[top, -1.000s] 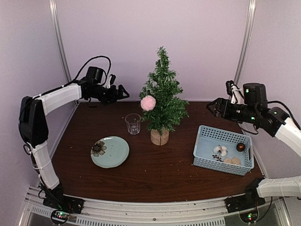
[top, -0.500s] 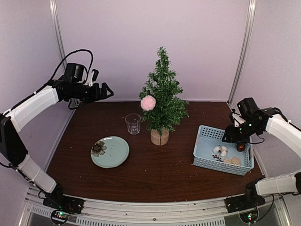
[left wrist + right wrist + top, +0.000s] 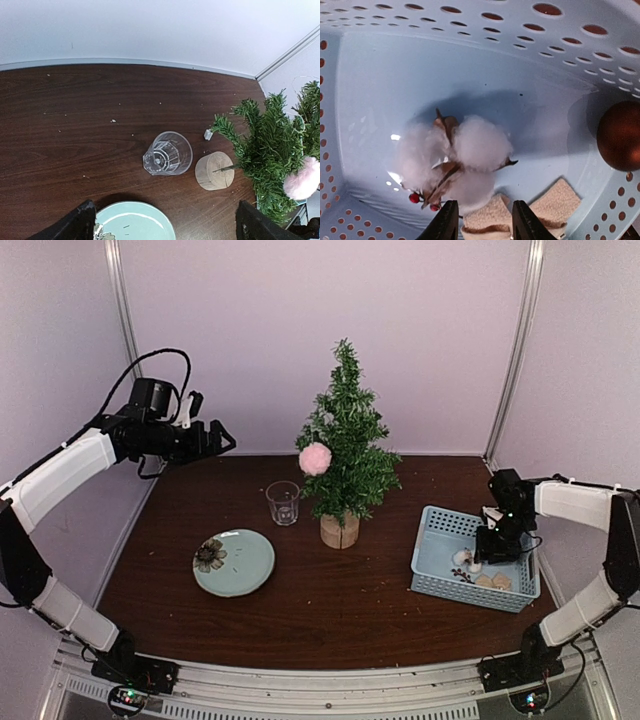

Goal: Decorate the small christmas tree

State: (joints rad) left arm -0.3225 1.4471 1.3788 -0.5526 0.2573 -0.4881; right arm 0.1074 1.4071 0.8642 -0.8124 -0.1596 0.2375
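The right end effector (image 3: 482, 222) has been lowered into the basket (image 3: 465, 592), fingers apart beside the cotton ornament (image 3: 470, 150); a pick is indicated. The left end effector (image 3: 165, 222) is spread, empty. The small christmas tree (image 3: 345, 455) stands mid-way across the bench (image 3: 300, 625).

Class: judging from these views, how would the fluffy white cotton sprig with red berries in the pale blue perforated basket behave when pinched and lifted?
The fluffy white cotton sprig looks puffy, so it would probably squash under a pinch and weigh little. Its thin brown stems and small red berries seem fragile. Lobed rather than round, it likely won't roll.
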